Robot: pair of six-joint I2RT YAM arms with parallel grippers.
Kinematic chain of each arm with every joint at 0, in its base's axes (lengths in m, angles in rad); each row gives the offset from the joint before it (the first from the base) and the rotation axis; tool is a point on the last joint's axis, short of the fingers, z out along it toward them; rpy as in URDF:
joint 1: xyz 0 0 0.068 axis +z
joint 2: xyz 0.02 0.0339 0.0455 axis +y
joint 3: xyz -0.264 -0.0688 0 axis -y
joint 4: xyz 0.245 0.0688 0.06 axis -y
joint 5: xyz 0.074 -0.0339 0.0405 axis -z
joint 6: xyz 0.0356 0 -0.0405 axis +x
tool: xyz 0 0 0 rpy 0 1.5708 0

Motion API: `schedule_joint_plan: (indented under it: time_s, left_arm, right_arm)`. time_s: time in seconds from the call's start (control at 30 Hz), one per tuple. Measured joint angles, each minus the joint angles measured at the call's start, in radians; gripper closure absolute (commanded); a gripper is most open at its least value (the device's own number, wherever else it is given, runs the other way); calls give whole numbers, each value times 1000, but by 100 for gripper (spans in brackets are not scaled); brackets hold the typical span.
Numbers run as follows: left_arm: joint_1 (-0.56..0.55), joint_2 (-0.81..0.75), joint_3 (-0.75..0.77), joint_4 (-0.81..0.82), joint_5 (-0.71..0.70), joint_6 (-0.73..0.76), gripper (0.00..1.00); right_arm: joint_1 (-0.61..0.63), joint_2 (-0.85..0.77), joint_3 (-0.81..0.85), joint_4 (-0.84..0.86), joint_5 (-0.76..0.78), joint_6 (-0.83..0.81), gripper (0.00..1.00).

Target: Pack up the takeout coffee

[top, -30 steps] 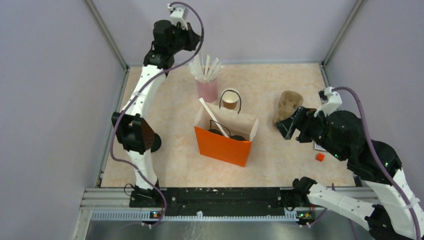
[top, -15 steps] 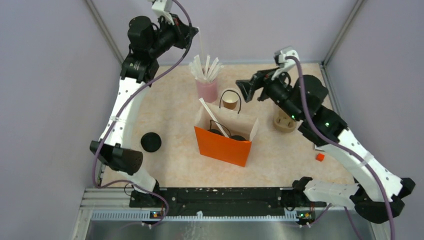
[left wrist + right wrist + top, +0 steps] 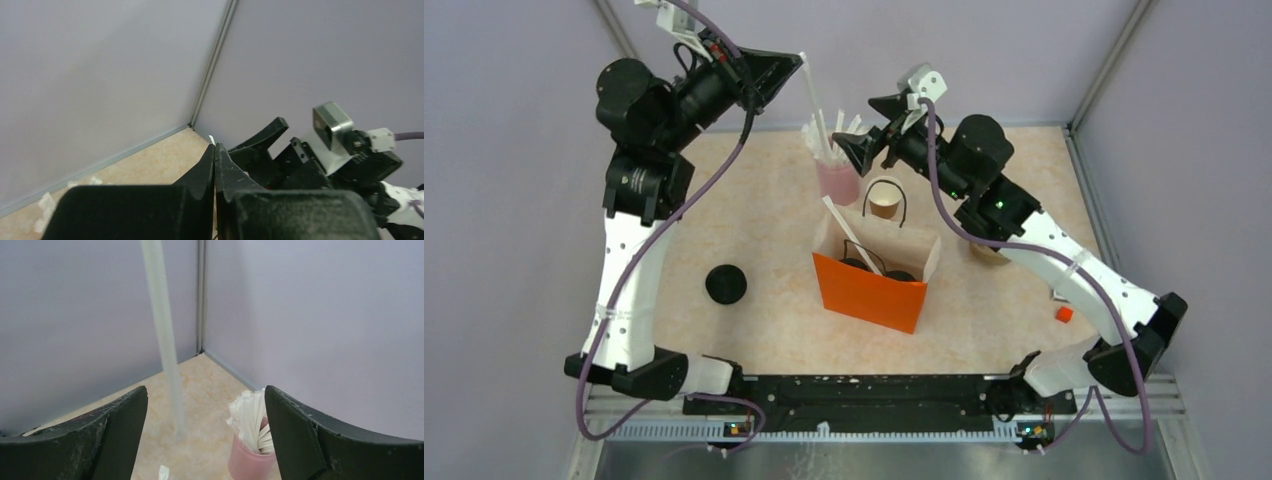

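The left gripper (image 3: 797, 60) is raised high over the far left of the table (image 3: 764, 330), jaws pressed together on the top end of 1 white straw (image 3: 814, 105), which hangs down toward the pink cup (image 3: 838, 183) of straws. The right gripper (image 3: 205, 392) is also up in the air, just right of that hanging straw and above the pink cup, with its jaws wide apart and nothing between them. The orange bag (image 3: 869, 290) stands open in the middle of the table. 2 black lids (image 3: 858, 264) of coffee cups show inside it, and a second straw (image 3: 849, 230) leans out of its left corner. 1 brown cup (image 3: 884, 207) stands uncovered just behind the bag, near the pink cup. A loose black lid (image 3: 725, 284) lies on the table well left of the bag, apart from both grippers.
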Motion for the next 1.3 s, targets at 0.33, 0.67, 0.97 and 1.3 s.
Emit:
schedule_joint_plan:
  time_s: [0.33,0.67,0.97,1.3]
  left_arm:
    - [0,-116,-29,49,64,-198,100]
    - [-16,-305,-441,160,108,-393,100]
    - [-226,-266,-557,178,-11,-389,100]
    - [-394,-206,-605,293,-128,-384,100]
  right_arm:
    - [0,-172,-37,64,105,71,16]
    - [0,-466,-111,19,252,160,16]
    - [0,-517,-205,-107,254,230,17]
    - [0,-555,-210,-185,267,242,17]
